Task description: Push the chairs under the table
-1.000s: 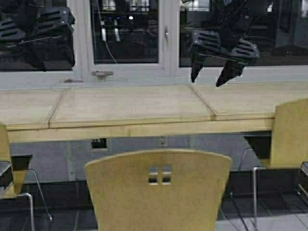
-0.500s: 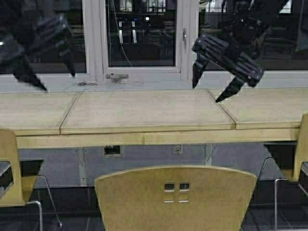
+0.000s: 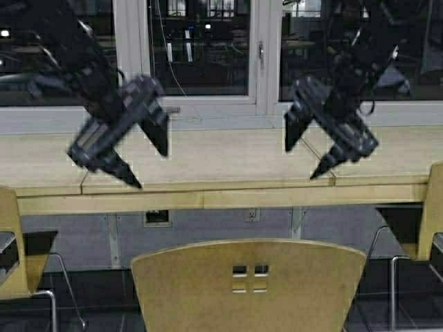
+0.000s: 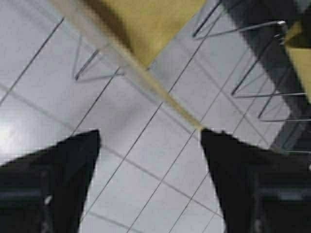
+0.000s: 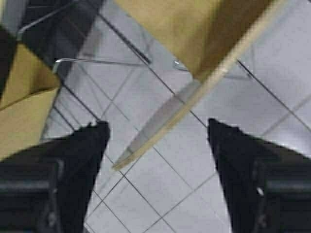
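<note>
The table runs across the high view below the window. One chair's curved backrest, with small square cutouts, stands in front of it at the bottom centre. Another chair shows at the left edge and a third at the right edge. My left gripper hangs open in front of the table's left half, pointing down. My right gripper hangs open in front of the right half. In the wrist views the left gripper and right gripper look down past the centre chair's backrest edge, holding nothing.
A white-framed window with a handle rises behind the table. Wall sockets sit below the tabletop. Grey floor tiles lie under the chairs, whose thin chrome legs spread over them. The neighbouring chair's seat lies close by.
Both arms have swung down from in front of the window to in front of the table. The robot has moved a little, shifting the scene right and down.
</note>
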Controlling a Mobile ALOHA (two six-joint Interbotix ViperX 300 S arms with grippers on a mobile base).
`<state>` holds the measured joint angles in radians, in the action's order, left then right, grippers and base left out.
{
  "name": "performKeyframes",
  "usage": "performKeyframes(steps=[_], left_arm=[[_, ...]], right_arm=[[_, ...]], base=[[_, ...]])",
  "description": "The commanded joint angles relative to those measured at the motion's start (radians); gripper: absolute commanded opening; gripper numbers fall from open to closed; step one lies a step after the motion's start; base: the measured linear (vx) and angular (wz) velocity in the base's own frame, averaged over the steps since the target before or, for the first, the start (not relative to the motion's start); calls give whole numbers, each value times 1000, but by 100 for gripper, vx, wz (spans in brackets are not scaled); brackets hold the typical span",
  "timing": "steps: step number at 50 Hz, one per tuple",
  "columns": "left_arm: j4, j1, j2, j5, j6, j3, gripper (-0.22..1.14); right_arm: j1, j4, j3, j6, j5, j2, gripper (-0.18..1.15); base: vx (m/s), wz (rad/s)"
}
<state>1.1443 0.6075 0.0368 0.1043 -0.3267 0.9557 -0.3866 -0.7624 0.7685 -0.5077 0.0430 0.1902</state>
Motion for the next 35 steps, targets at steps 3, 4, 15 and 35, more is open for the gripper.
performKeyframes(steps=[3,4,15,35], left_arm=[[31,0,95,29,-46,-58,96],[31,-2,106,32,-51,-64,96],[37,-2,224,28,-129,-160,96],[37,-2,420,25,-215,-314,96]], right_arm=[[-2,-29,-35,-26,-2,46,95],[-2,-31,-41,-28,-2,54,95],[15,-61,-100,-64,23,150,95],[100,-64,-138,-57,49,281,95]], base=[[0,0],[0,0],[0,0],[0,0]])
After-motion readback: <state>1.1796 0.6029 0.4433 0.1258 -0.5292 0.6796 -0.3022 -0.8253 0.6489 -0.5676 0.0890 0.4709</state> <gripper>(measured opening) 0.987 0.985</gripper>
